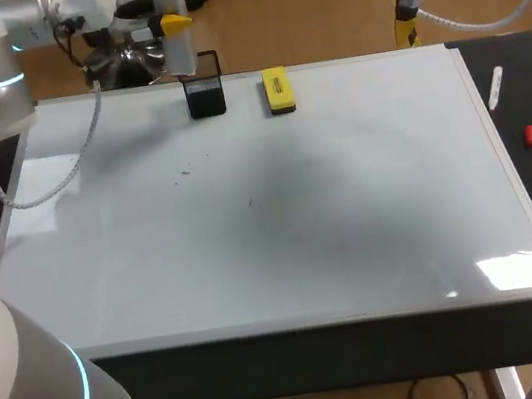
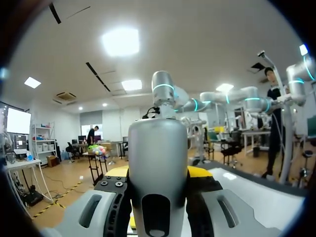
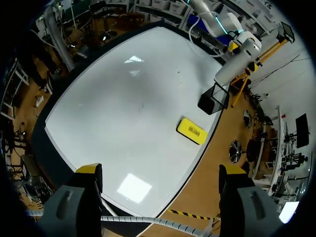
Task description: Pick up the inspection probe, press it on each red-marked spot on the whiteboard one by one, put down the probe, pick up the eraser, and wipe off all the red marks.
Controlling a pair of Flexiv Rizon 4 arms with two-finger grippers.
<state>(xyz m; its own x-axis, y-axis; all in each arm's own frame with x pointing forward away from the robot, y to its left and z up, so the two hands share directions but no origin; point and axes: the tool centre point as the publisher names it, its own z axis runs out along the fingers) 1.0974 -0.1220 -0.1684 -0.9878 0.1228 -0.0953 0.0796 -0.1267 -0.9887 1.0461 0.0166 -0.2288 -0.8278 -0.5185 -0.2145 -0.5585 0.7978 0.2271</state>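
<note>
My left gripper (image 2: 158, 171) is shut on the grey cylindrical inspection probe (image 2: 158, 143), which stands upright between its fingers. In the head view the probe (image 1: 176, 42) hangs past the whiteboard's (image 1: 278, 208) far edge, just above the black mesh holder (image 1: 205, 97). The yellow eraser (image 1: 277, 90) lies on the board to the right of the holder. My right gripper (image 1: 374, 3) hangs open and empty high over the far right corner; its wrist view shows the eraser (image 3: 191, 131), holder (image 3: 213, 98) and probe (image 3: 236, 63) below. I see no red marks, only faint dark specks (image 1: 184, 173).
A white marker (image 1: 496, 87) and a red cap (image 1: 529, 134) lie on the black strip to the right of the board. A white cable (image 1: 60, 176) droops from my left arm over the board's far left corner.
</note>
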